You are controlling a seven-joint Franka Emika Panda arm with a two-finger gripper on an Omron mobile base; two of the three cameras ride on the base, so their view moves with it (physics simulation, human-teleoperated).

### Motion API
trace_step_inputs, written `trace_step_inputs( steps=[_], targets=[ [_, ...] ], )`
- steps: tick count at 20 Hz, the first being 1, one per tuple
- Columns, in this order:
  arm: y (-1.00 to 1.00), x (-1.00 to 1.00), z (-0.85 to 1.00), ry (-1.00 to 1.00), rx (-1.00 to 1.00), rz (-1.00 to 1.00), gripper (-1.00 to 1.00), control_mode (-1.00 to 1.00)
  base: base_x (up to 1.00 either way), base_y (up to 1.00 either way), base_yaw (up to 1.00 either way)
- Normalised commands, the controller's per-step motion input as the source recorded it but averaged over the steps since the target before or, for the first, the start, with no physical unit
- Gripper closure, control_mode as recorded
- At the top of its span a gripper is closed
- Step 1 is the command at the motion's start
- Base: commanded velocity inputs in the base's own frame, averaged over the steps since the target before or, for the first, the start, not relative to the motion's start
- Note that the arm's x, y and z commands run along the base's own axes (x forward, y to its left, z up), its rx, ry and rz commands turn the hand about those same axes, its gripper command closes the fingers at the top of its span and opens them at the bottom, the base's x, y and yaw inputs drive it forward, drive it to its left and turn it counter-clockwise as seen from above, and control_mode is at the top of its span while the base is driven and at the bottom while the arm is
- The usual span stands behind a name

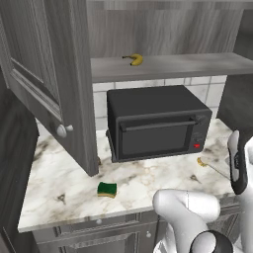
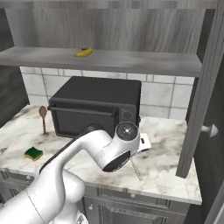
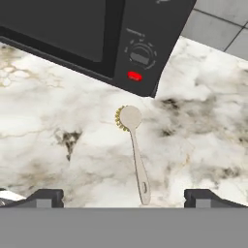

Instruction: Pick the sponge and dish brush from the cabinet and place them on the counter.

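The dish brush (image 3: 135, 152) lies flat on the white marble counter (image 3: 43, 126), its yellow head toward the microwave's front corner. My gripper (image 3: 124, 199) hovers well above the brush, open, with nothing between its fingertips (image 3: 46, 197). In the left base view the brush (image 1: 201, 162) shows beside my hand at the counter's right. The green and yellow sponge (image 1: 106, 189) rests near the counter's front edge, apart from the gripper; it is seen again (image 2: 33, 153) at the left in the right base view. The cabinet (image 1: 49, 74) stands open, its shelf (image 1: 168, 66) above the microwave.
A black microwave (image 1: 155, 123) stands at the back of the counter. A banana (image 1: 134, 59) lies on the cabinet shelf. A brown spoon (image 2: 43, 116) lies left of the microwave. The open cabinet doors (image 2: 205, 96) hang over both ends of the counter.
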Motion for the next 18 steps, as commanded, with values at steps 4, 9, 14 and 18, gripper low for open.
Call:
trace_step_inputs(
  steps=[4, 9, 14, 18],
  targets=[
    [0.23, -0.37, 0.69, 0.0, 0.0, 0.02, -1.0, -1.0, 0.0, 0.0, 0.0],
    [0.24, -0.32, 0.77, -0.01, 0.0, 0.05, -1.0, -1.0, 0.0, 0.0, 0.0],
    [0.31, -0.3, 0.63, -0.1, 0.0, 0.09, -1.0, -1.0, 0.0, 0.0, 0.0],
    [0.48, -0.29, 0.56, -0.11, 0.0, 0.1, -1.0, -1.0, 0.0, 0.0, 0.0]
  ],
)
